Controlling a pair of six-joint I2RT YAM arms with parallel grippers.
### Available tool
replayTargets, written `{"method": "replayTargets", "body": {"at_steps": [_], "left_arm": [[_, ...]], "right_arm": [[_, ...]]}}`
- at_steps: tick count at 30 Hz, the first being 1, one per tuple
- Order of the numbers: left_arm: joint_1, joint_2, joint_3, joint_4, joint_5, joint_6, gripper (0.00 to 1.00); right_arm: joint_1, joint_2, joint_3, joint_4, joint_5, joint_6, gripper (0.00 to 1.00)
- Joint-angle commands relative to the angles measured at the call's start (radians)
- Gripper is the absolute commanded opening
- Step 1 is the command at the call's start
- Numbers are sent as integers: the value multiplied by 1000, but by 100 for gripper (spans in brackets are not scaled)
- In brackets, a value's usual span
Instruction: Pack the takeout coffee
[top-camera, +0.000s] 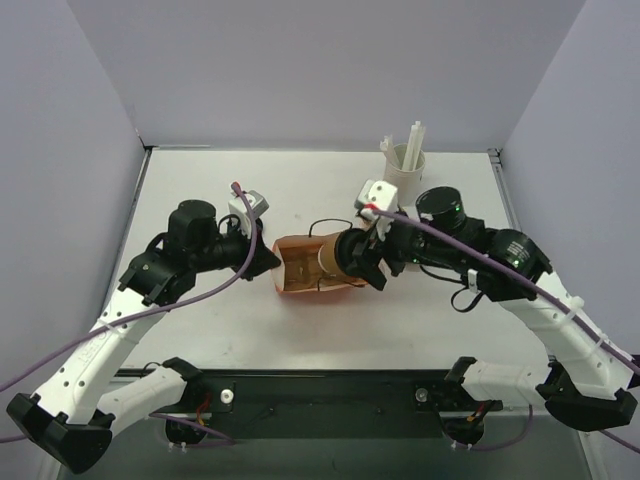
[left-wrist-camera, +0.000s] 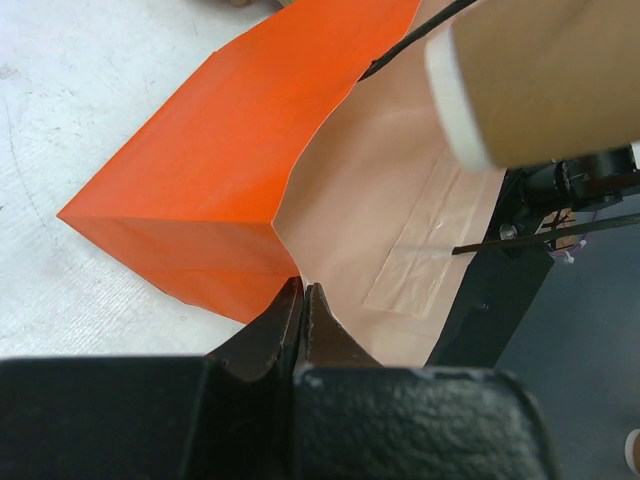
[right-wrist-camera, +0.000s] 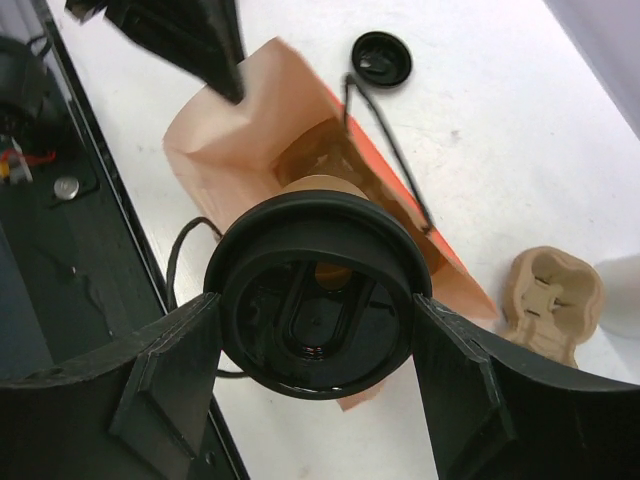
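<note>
Left gripper (left-wrist-camera: 302, 292) pinches rim of orange bag (left-wrist-camera: 215, 150); right gripper (right-wrist-camera: 316, 320) grips takeout coffee (right-wrist-camera: 318, 285) at its mouth.

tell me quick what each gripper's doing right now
left gripper: shut, pinching the rim of the orange bag
right gripper: shut on the takeout coffee, at the bag's mouth
</note>
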Motion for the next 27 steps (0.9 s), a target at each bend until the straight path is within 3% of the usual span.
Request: {"method": "replayTargets", "body": {"at_steps": [1, 9, 14, 27], "left_arm": [[16, -26, 0, 83, 36, 64, 0], [23, 3, 14, 80, 101, 157, 0], [23, 14, 23, 94, 55, 168, 0], [23, -67, -116, 157, 26, 87, 0]], "right_arm": [[135, 16, -57, 34, 134, -108, 48], [273, 58, -149, 51, 297, -217, 45], [370, 96, -214, 100, 420, -234, 45], [393, 107, -338, 219, 578, -361, 44]]}}
